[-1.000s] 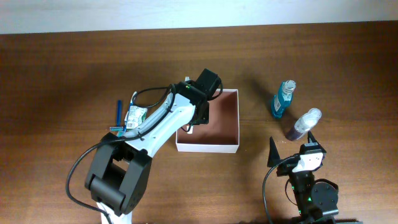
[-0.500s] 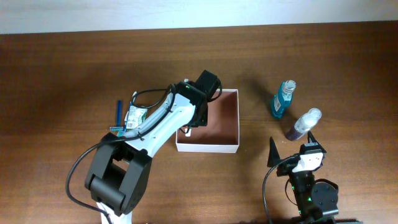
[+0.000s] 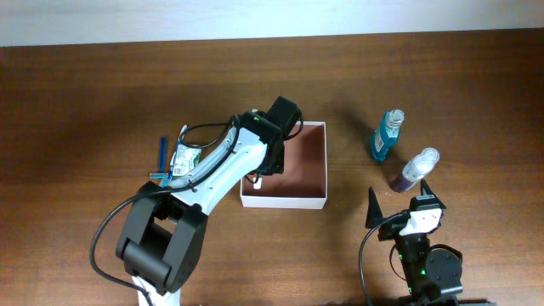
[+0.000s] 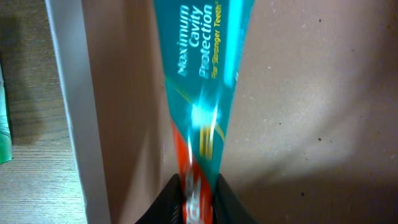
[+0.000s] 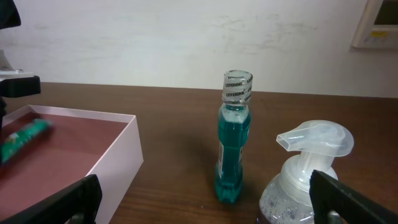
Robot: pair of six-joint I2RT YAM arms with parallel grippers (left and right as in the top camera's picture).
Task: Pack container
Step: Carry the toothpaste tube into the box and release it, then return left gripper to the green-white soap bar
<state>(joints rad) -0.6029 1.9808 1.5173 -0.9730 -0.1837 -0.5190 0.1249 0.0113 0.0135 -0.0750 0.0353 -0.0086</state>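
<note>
Wood table [image 3: 85, 102]: left arm at container [image 3: 306, 202]

Container sits mid-table. Left gripper [image 4: 198, 194] is clamped on a toothpaste tube [image 4: 202, 74], inside the container by its 9 o'clock wall. Right gripper [image 3: 398, 204] is spread wide, holding nothing, at 4 o'clock of the container. Mouthwash bottle [image 3: 387, 136] and pump bottle [image 3: 415, 170] stand at its 3 o'clock.

Table [image 3: 102, 93]: dark brown wood, visible grain, low sheen.
Container [image 3: 285, 202]: smooth white outer walls. Inside is a matt pinkish-brown surface like card, with a few dark specks.
Toothpaste tube [image 4: 199, 62]: glossy teal and red plastic film with a bright glare spot.
Mouthwash bottle [image 5: 233, 155]: clear, shiny plastic.
Pump bottle [image 5: 311, 162]: translucent plastic with a smooth head.
Left arm [image 3: 225, 166]: smooth white shell with black parts.
</note>
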